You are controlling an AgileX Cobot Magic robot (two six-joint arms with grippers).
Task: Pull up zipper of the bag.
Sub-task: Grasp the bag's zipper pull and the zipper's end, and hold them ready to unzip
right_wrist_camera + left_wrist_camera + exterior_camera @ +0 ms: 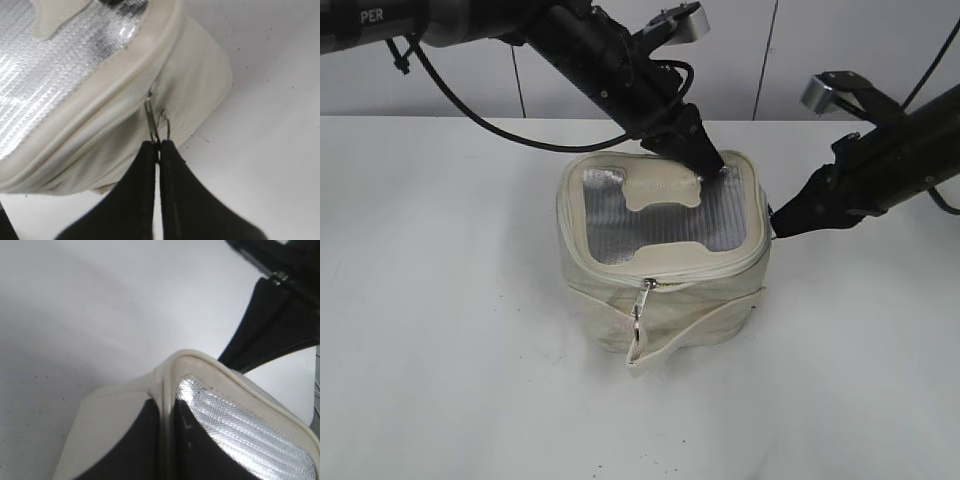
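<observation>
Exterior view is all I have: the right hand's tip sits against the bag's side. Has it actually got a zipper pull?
Observer: Yes. In the right wrist view the right hand is shut on a silver pull at the corner of the bag.
Operator: And the left hand, is it just pressing down on the top?
Observer: No. The left wrist view shows its fingers on either side of a raised cream fold at the top edge, pinching it.
</observation>
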